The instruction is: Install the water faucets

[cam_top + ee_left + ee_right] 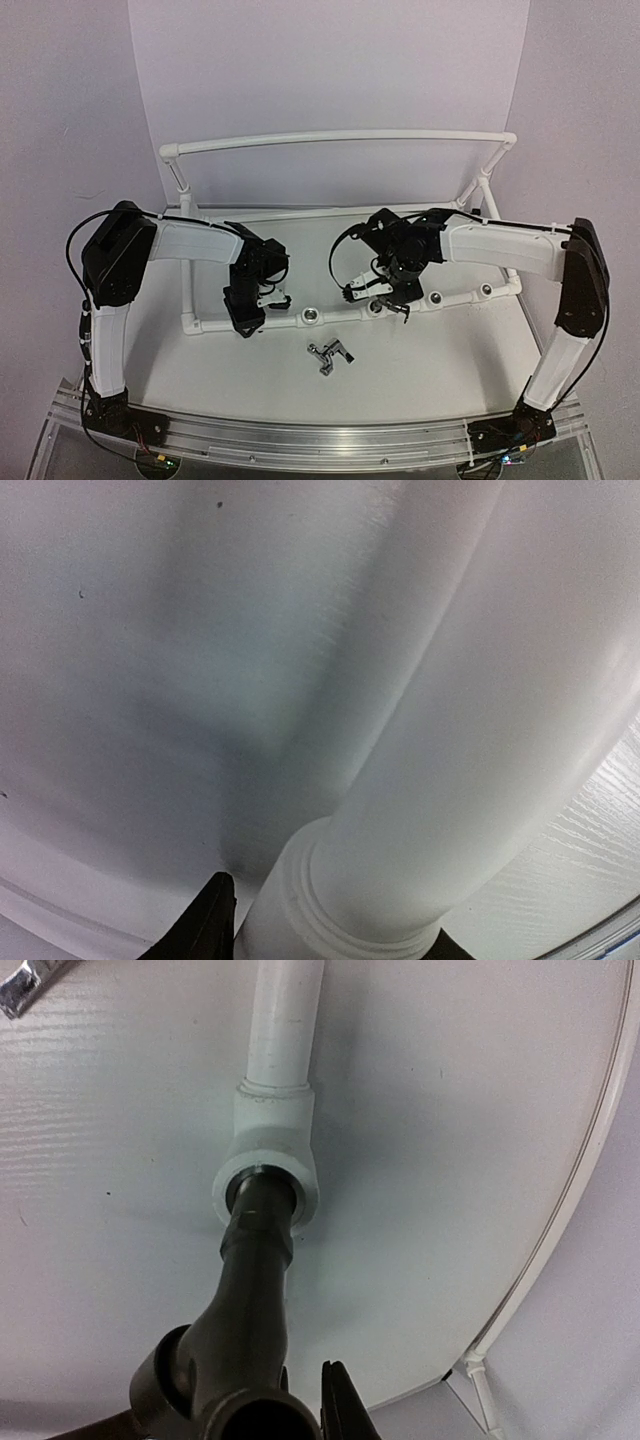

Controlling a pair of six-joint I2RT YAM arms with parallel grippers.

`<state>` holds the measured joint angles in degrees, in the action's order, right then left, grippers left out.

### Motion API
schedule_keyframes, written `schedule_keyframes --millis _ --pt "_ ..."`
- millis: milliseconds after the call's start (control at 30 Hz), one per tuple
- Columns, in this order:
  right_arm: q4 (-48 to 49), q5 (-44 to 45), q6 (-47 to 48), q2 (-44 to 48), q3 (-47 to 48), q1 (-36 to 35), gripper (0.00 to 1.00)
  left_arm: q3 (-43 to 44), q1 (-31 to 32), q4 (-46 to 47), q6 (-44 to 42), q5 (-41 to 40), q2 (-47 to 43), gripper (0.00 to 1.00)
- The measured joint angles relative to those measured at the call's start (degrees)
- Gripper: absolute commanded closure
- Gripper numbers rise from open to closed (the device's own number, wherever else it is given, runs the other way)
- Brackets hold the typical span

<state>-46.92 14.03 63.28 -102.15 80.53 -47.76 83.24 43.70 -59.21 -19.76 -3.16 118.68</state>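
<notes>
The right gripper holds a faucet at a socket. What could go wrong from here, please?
1. The faucet in the right gripper has just its stem tip in the socket; pushed at an angle, it may jam.
2. The left gripper clamps the pipe; if the grip slips, the pipe may shift.
3. The second faucet lies loose near the pipe and may be knocked away.

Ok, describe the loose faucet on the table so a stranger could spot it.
Start at the white pipe frame. Its near rail carries round sockets; just in front of it lies the loose faucet. It is small, silver and shiny, and nothing holds it.
</notes>
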Motion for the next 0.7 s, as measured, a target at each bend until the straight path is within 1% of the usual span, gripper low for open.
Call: schedule_keyframes --millis 233,367,500,567,700 --pt "-0.3 -5.4 -5.9 1.6 0.4 1.2 0.84 0.0 0.0 0.0 0.0 0.0 0.0 0.88" --pt "1.9 -10.2 -9.5 6.7 -3.1 1.8 0.82 0.0 0.0 0.0 0.0 0.0 0.0 0.88" --pt "5.1 -14.9 -10.7 12.0 -7.4 3.5 0.80 0.0 0.0 0.0 0.0 0.1 0.0 0.88" --pt "7.9 -15.1 -10.6 13.9 -9.7 5.8 0.81 0.0 0.0 0.0 0.0 0.1 0.0 0.88" --pt "13.5 -13.9 -10.2 14.4 -14.0 9.1 0.81 0.0 0.0 0.0 0.0 0.1 0.0 0.88"
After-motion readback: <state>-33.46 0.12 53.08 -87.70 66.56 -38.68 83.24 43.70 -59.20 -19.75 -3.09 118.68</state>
